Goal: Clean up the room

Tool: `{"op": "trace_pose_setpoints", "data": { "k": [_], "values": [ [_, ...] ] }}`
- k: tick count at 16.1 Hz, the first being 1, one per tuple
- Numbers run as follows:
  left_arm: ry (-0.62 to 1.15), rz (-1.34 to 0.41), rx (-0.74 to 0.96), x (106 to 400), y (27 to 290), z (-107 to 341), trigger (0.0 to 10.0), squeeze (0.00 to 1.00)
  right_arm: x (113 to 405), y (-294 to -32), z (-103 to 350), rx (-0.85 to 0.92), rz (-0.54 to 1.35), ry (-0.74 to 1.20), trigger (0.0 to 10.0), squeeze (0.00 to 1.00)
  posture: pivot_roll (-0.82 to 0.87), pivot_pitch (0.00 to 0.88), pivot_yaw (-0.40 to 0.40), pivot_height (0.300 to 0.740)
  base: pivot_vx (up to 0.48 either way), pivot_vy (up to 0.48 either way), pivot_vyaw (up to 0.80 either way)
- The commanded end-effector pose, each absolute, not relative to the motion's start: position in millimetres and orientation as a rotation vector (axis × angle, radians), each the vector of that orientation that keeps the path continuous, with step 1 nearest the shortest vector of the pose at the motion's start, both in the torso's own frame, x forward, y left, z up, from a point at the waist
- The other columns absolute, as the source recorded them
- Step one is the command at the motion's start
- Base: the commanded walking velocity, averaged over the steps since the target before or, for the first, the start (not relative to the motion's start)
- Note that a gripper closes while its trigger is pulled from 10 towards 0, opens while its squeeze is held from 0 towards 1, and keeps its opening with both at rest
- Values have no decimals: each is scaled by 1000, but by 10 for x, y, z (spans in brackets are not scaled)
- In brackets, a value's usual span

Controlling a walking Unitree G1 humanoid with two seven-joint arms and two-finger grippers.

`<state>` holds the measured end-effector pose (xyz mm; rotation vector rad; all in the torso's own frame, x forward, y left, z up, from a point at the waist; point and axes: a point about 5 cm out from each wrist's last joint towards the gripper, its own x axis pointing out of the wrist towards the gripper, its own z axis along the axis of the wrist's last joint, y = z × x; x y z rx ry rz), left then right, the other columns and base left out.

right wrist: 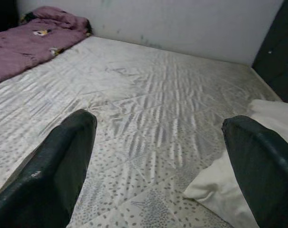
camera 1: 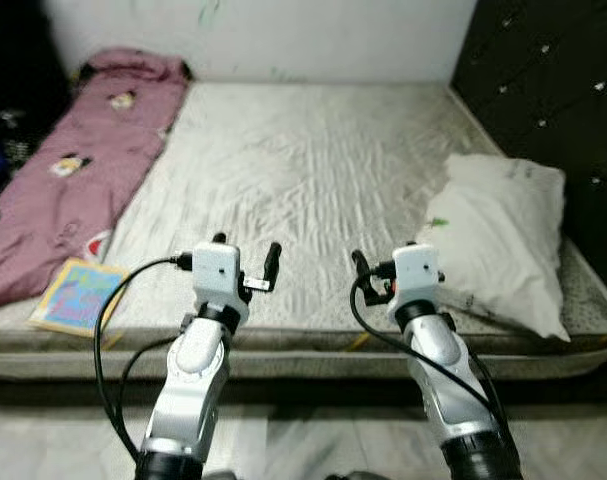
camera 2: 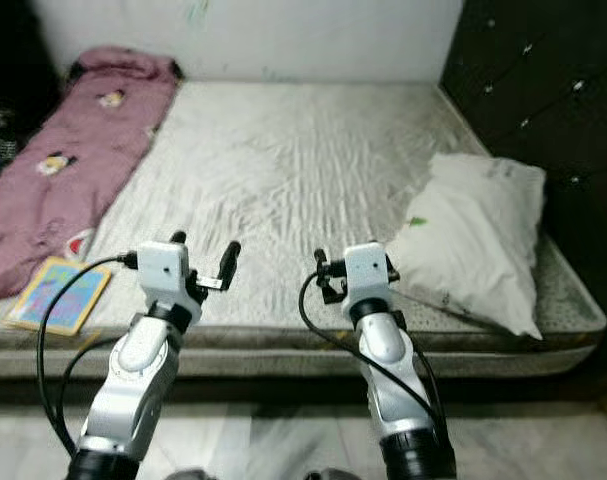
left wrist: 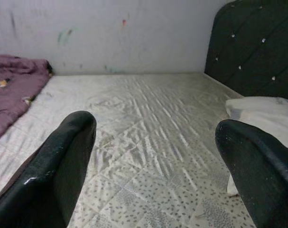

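The bed (camera 1: 303,160) lies before me, its long axis running from left to right. The white pillow (camera 1: 503,240) sits on the bed's right side by the dark headboard (camera 1: 543,90), its length following the headboard's. A purple blanket (camera 1: 73,170) stretches along the bed's left edge, also crosswise, with a colourful book (camera 1: 78,295) at its near end. My left gripper (camera 1: 245,262) and right gripper (camera 1: 388,268) hover above the bed's near edge, both with fingers (left wrist: 63,166) spread apart, holding nothing.
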<state>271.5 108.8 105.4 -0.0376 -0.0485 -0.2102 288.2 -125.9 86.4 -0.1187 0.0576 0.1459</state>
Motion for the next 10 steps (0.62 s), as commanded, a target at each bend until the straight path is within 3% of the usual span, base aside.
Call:
{"op": "trace_pose_setpoints", "data": {
  "k": [1,4,10],
  "values": [
    [-70,-206,-34,2730,1125,1099,10000,0,2915,-1232,905,-122,153,49,10000,0,33,0,-8,740,0,0,0],
    [-79,-220,-46,2727,1127,1106,10000,0,2925,-1220,909,-120,155,48,10000,0,35,0,-6,740,105,0,0],
    [-86,-231,-41,2753,1126,1111,10000,0,2951,-1212,918,-121,154,41,10000,0,35,0,-5,740,480,0,0]
  ]
}}
